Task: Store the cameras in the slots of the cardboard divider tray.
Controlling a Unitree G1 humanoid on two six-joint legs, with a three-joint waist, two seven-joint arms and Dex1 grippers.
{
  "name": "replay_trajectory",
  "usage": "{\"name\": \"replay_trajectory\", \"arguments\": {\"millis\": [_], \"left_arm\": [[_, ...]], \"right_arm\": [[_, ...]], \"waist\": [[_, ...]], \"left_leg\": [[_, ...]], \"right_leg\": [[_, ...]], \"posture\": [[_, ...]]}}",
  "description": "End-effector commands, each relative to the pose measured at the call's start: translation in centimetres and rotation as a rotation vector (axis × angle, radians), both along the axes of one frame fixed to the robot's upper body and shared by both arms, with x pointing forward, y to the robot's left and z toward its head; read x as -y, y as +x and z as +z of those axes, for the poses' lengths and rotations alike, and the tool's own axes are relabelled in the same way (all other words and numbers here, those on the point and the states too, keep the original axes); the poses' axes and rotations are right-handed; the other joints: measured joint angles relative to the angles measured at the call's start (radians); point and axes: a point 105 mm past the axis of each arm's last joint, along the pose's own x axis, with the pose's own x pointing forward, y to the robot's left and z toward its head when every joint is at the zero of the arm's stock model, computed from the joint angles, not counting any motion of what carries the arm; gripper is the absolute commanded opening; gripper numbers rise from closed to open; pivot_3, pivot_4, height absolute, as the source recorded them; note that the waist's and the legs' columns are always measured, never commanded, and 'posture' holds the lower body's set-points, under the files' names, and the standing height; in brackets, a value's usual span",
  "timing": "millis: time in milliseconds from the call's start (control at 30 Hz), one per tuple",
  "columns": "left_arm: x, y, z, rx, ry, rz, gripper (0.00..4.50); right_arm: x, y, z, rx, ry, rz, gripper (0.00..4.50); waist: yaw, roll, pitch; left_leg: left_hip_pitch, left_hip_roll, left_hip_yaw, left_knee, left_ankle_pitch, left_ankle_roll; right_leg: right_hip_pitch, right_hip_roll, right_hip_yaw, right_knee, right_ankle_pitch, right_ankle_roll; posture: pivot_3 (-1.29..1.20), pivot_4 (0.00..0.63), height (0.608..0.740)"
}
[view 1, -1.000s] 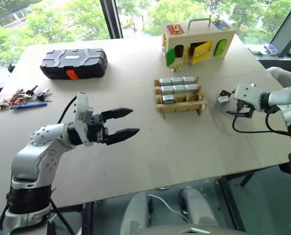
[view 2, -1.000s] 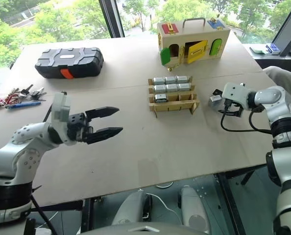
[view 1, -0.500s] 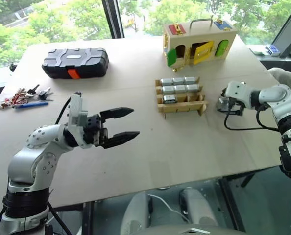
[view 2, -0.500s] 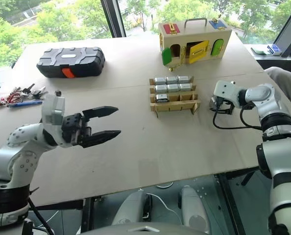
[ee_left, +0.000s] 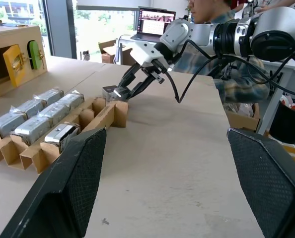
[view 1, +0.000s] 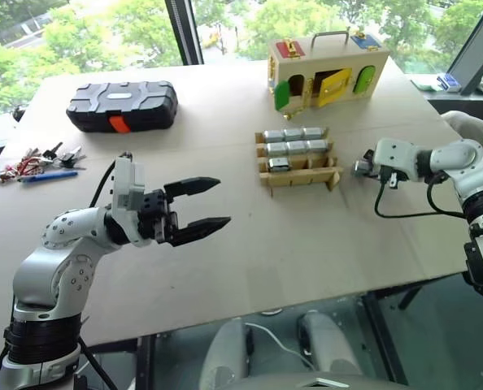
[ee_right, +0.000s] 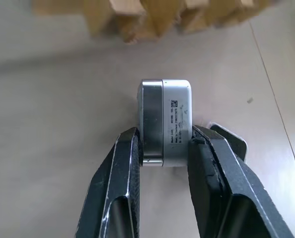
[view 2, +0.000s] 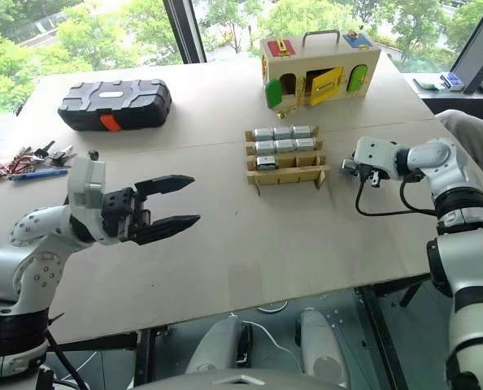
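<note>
One camera pinched, seven already in their slots

Head views: the right gripper (view 1: 365,168) has its jaws pinching a camera (view 1: 361,169) low over the bench (view 1: 306,236), just off the cardboard divider tray (view 1: 300,174) on its right end; two slots in the near row look free. The left gripper (view 1: 207,205) hangs with jaws spread, well apart from the tray, so the right arm is the nearer one by far. Left wrist view: right jaws slant down onto the camera (ee_left: 111,92), just past the tray's end corner (ee_left: 118,110). Right wrist view: the camera (ee_right: 165,120) sits between the fingers (ee_right: 125,163), long axis running straight out from the jaws toward the tray (ee_right: 152,20) ahead, label face up.
</note>
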Motion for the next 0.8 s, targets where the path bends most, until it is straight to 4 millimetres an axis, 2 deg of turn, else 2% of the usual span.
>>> {"name": "replay_trajectory", "arguments": {"millis": [33, 133, 200, 333, 467, 600, 800], "left_arm": [[-0.1, 0.0, 0.1, 0.024, 0.012, -0.005, 4.03], [-0.3, 0.2, -0.5, 0.008, 0.021, 0.003, 4.03], [-0.3, 0.2, -0.8, 0.001, 0.022, 0.004, 4.03], [-0.1, 0.3, -1.0, -0.002, 0.024, 0.002, 4.03], [-0.2, 0.3, -1.1, -0.002, 0.025, 0.007, 4.03], [-0.4, 0.2, -1.1, -0.002, 0.027, 0.016, 4.03], [-0.7, -0.4, -1.2, -0.004, 0.026, 0.026, 4.03]], "right_arm": [[-0.8, -0.3, 3.4, 0.037, 0.115, 0.037, 0.83], [-3.5, -0.7, 5.7, 0.020, 0.233, 0.074, 0.83], [-5.0, -0.5, 7.1, 0.076, 0.261, 0.071, 0.83], [-7.6, -0.2, 8.7, 0.114, 0.327, 0.064, 0.83], [-9.9, -0.1, 8.4, 0.095, 0.371, 0.082, 0.83], [-11.3, -0.4, 7.3, 0.043, 0.388, 0.104, 0.83], [-11.5, -0.2, 5.7, -0.019, 0.385, 0.095, 0.83]], "waist": [[0.001, 0.000, 0.000], [0.000, 0.001, 0.001], [-0.001, 0.002, 0.001], [0.002, 0.002, 0.001], [0.010, 0.002, 0.001], [0.007, 0.002, 0.001], [0.005, 0.003, 0.002]], "left_leg": [[0.000, 0.001, 0.000, 0.000, 0.000, 0.000], [0.000, 0.002, -0.001, 0.000, 0.000, 0.000], [0.000, 0.002, 0.000, 0.000, 0.000, 0.000], [0.000, 0.002, -0.001, 0.000, 0.000, 0.000], [-0.001, 0.002, -0.001, 0.000, 0.000, 0.000], [-0.003, 0.001, -0.001, 0.000, 0.000, 0.000], [-0.003, 0.001, -0.002, -0.002, 0.000, 0.000]], "right_leg": [[0.000, 0.000, 0.000, 0.000, 0.000, 0.000], [0.000, 0.000, 0.000, 0.000, 0.000, 0.000], [0.000, 0.000, 0.000, 0.000, 0.000, 0.000], [-0.001, 0.001, -0.001, 0.002, 0.000, 0.000], [-0.001, 0.000, -0.001, 0.000, 0.000, 0.000], [-0.001, -0.001, -0.001, -0.002, 0.000, 0.000], [-0.002, -0.001, -0.002, -0.001, 0.000, 0.000]], "posture": [[0.00, 0.150, 0.740], [0.00, 0.150, 0.740], [0.00, 0.150, 0.740], [0.00, 0.150, 0.740], [0.00, 0.150, 0.740], [0.00, 0.150, 0.740], [0.00, 0.150, 0.740]]}}
